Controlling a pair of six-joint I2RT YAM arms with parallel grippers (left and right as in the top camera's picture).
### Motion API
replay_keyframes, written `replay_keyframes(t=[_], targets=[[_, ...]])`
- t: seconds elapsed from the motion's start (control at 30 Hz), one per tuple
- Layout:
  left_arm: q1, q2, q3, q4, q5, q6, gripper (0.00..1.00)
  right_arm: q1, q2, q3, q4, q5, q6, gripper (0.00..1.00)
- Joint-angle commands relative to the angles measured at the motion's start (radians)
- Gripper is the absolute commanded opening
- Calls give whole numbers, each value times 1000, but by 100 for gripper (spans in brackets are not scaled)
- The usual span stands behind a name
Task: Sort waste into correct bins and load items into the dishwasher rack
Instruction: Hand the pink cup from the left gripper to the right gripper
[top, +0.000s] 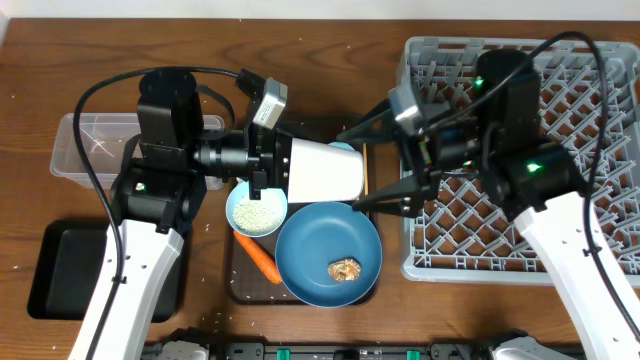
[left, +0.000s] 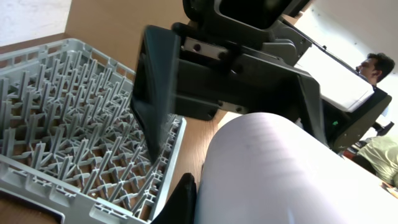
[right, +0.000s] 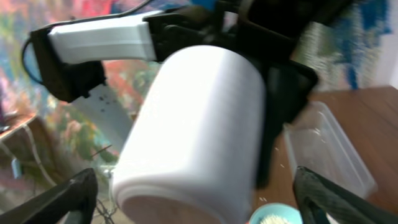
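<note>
One cup (top: 325, 172) is hanging on its side above the middle of the bench, over a dark brown tray (top: 240, 285). The left claw (top: 272, 168) is gripping it by the end that faces the left edge, fingers clamped on its wall. The right claw (top: 355, 170) is standing wide open at the cup's other end, one finger reaching past each side of it without touching. In the right wrist view those spread fingers (right: 62, 199) are framing the cup (right: 193, 130) from below.

Just toward the front edge, a small bowl (top: 232, 205) is holding white rice (top: 256, 212), a carrot (top: 258, 257) is lying beside it, and a blue plate (top: 310, 250) is carrying a brown lump (top: 346, 268). A grey rack (top: 480, 268) is filling the far right corner. A clear tub (top: 95, 150) is sitting by the left edge, with a black bin (top: 60, 270) toward the front left corner.
</note>
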Motion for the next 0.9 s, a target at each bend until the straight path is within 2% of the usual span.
replay_keyframes(t=[0.0, 0.2, 0.33, 0.37, 0.4, 0.43, 0.5, 0.53, 0.57, 0.63, 0.7, 0.77, 0.8, 0.87], targets=[[4, -7, 16, 11, 28, -9, 6, 53, 1, 16, 14, -31, -17, 86], [4, -7, 16, 24, 27, -9, 5, 91, 1, 16, 17, 61, 47, 55], [4, -7, 16, 24, -18, -10, 7, 92, -6, 16, 17, 61, 47, 51], [4, -7, 16, 23, -32, -12, 9, 92, -9, 16, 16, 61, 47, 49], [4, -7, 16, 24, -47, -18, 17, 92, -13, 16, 14, 61, 48, 48], [5, -7, 16, 24, -59, -26, 17, 92, -17, 16, 13, 61, 54, 47], [5, -7, 16, 24, -59, -26, 25, 92, -24, 16, 13, 62, 54, 47], [5, -7, 16, 24, -59, -26, 31, 92, -28, 16, 13, 66, 54, 47], [5, -7, 16, 24, -59, -26, 44, 92, -31, 16, 13, 71, 54, 47], [5, -7, 16, 24, -59, -26, 46, 90, -36, 16, 12, 82, 54, 47], [5, -7, 16, 24, -59, -27, 46, 90, -40, 16, 13, 84, 55, 47], [5, -7, 16, 24, -59, -28, 24, 90, -40, 16, 13, 84, 54, 49], [5, -7, 16, 24, -59, -28, 9, 90, -40, 16, 13, 84, 54, 55], [5, -7, 16, 24, -59, -28, 6, 91, -40, 16, 13, 85, 53, 61]])
